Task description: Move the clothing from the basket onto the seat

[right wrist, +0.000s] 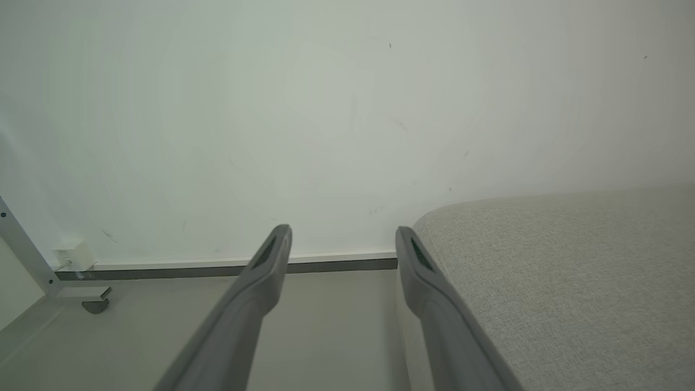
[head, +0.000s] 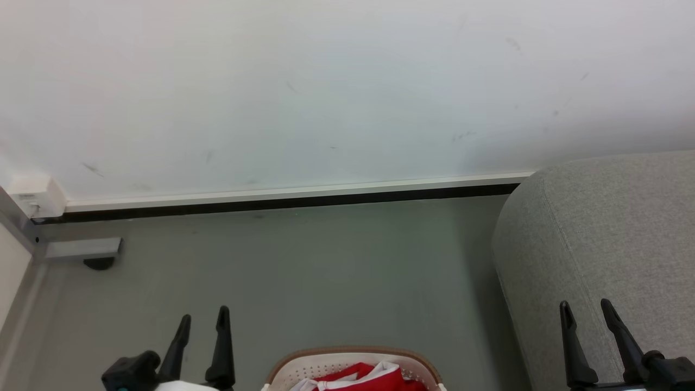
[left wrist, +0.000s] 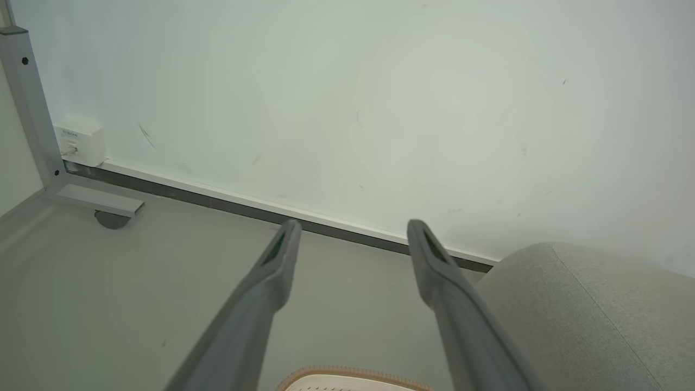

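Across the back, a pale wall (head: 326, 81) marked with faint scuffs, joined by a white baseboard (head: 293, 191) with a dark strip under it to a smooth grey floor (head: 304, 271). At the right, the seat (head: 613, 233): large, grey, woven, rounded at its corner, standing on the floor close against the wall. At the bottom middle of the head view, the basket (head: 353, 353), cut off by the picture's edge: white, pierced with rows of small holes, tan-brown along the rim, resting on the floor to the left of the seat and apart from it. Inside it, the clothing (head: 353, 380): bright red fabric with a fold of white trim, bunched against the pale inner wall, touched by neither pincer. At the lower left, just left of the basket, the left pincer (head: 204, 315), two dark fingers spread wide with nothing between them, tips aimed toward the wall. At the lower right, in front of the seat's side, the right pincer (head: 585, 304), fingers likewise parted and empty; from its own wrist view, one finger overlapping the seat's rounded edge, contact impossible to tell. At the far left, a grey metal frame leg (head: 81, 248) with a dark round foot beneath, and above it, low on the wall, a small white socket box (head: 35, 195)
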